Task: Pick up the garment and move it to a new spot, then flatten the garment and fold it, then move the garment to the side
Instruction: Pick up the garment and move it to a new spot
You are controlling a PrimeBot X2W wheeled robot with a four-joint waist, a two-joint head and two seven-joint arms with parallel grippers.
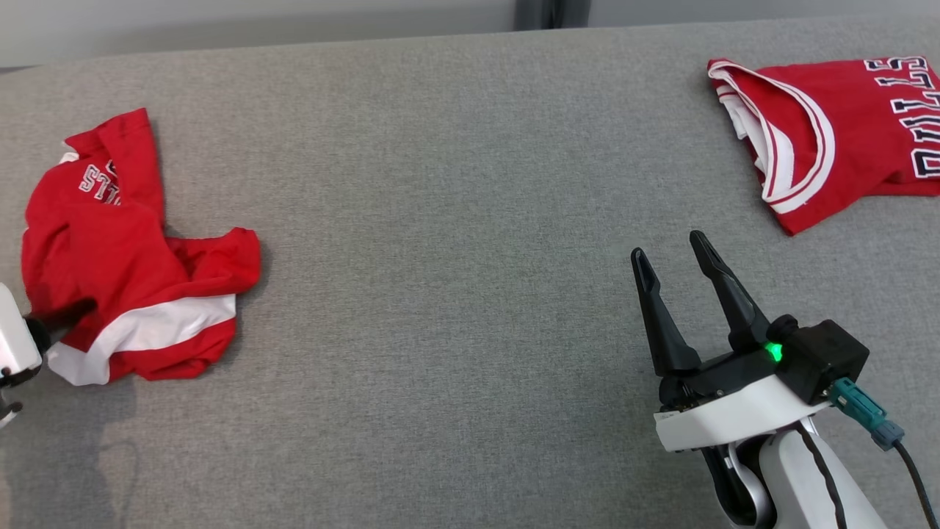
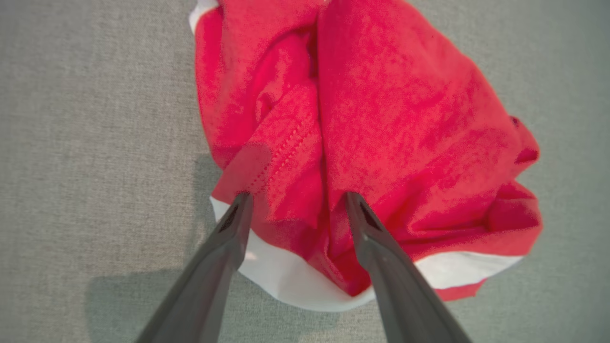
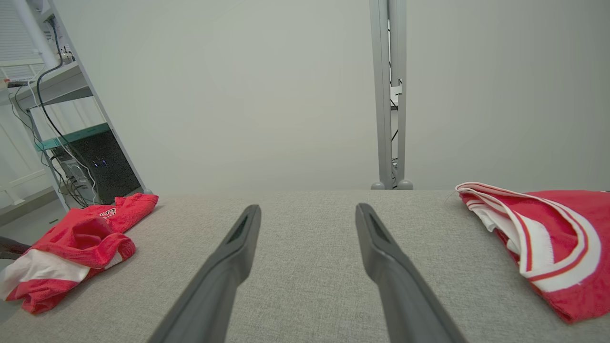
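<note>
The crumpled red jersey (image 1: 125, 279) lies bunched at the left side of the grey cloth-covered table (image 1: 440, 220), a white band across its near edge and a scrap of white lettering up top. The left gripper (image 2: 295, 196) is right on top of it: in the left wrist view both dark fingers point down over the red folds near that white hem, jaws spread wide with nothing between them, though I can't tell whether the tips touch the cloth. From the head camera that arm is just a white wrist at the left edge, with a dark finger reaching onto the heap. Over on the right, the right gripper (image 1: 667, 245) hangs above bare table, well apart from either garment, fingers angled up and away, jaws wide apart and empty, a green light (image 1: 772, 353) glowing on the wrist. Far right, a folded red jersey (image 1: 830, 139) with white-striped trim and white block letters. The right wrist view looks level across the table, catching a pale wall, an upright metal post (image 3: 388, 95) and a rack holding a black computer case (image 3: 105, 166).
</note>
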